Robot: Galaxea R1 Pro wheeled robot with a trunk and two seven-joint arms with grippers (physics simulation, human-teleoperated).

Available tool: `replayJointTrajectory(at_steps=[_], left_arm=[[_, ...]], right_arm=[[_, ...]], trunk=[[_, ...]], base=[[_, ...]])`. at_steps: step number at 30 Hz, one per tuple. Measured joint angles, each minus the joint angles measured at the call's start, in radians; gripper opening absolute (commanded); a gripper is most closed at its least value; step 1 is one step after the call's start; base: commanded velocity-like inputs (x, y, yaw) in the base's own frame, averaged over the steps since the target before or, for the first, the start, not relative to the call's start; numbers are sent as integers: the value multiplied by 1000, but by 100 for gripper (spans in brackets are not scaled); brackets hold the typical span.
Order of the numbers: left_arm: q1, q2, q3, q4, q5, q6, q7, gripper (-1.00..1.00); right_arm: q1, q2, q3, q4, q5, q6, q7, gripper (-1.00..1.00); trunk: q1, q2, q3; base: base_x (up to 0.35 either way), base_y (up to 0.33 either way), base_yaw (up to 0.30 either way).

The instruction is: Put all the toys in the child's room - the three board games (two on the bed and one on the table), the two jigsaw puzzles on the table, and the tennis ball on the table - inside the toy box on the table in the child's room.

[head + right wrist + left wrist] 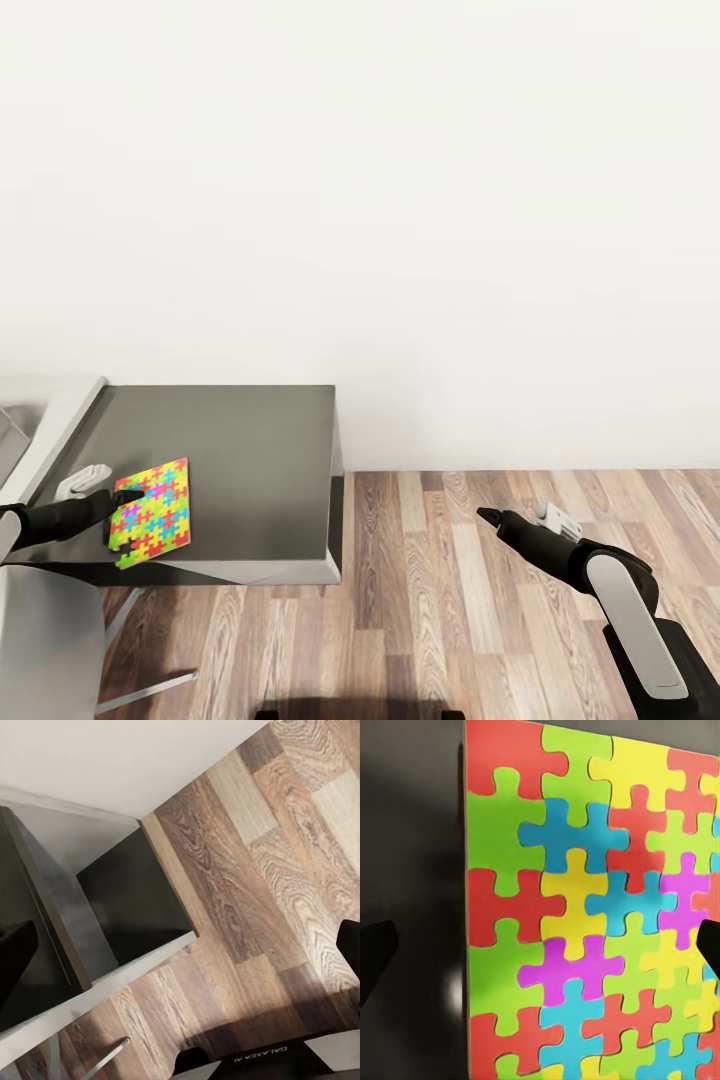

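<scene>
Wood plank floor under open, empty right tool; left tool spread around jigsaw puzzle on table.

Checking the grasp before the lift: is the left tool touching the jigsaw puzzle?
Cannot tell. In the head view the left tool overlaps the jigsaw puzzle's edge, but the left wrist view shows neither contact nor gap plainly.
</scene>
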Motion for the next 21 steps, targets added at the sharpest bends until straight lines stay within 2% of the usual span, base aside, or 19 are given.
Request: replayJointTrajectory(at_steps=[6, 12, 21], left_arm=[[0, 0, 0, 0, 1, 0, 0, 100], [0, -3, 0, -1, 1, 0, 0, 100], [0, -4, 0, -2, 1, 0, 0, 100]], right_arm=[[0, 0, 1, 0, 0, 0, 0, 100], [0, 0, 1, 0, 0, 0, 0, 100], [0, 0, 1, 0, 0, 0, 0, 100]], trunk=[[0, 0, 0], [0, 0, 0], [0, 0, 0]], base=[[0, -13, 0], [0, -183, 0], [0, -72, 0]])
